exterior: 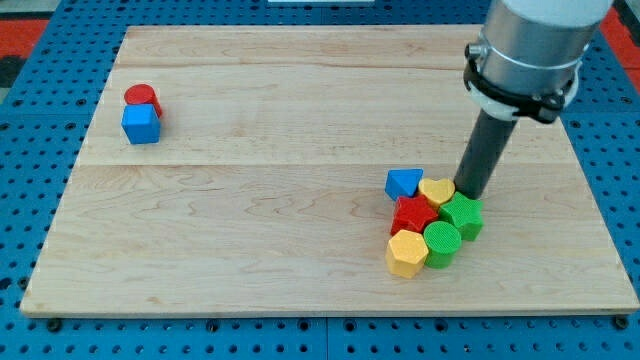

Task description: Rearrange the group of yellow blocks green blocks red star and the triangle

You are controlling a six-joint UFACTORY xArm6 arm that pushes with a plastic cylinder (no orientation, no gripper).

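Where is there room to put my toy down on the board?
Lots of bare board lies between the red cylinder and blue cube at the view's left and the cluster at the right. It is crowded around the red star, where my tip is.

**Materials and finish**

Wooden board [300, 150], pale, smooth, visible grain, matt. Blocks look like matt painted wood or plastic: green cylinder [441, 242] ribbed on top, yellow hexagon [406, 252] smooth. Rod matt dark; my tip [467, 191]. Collar [525, 60] grey metal, satin.
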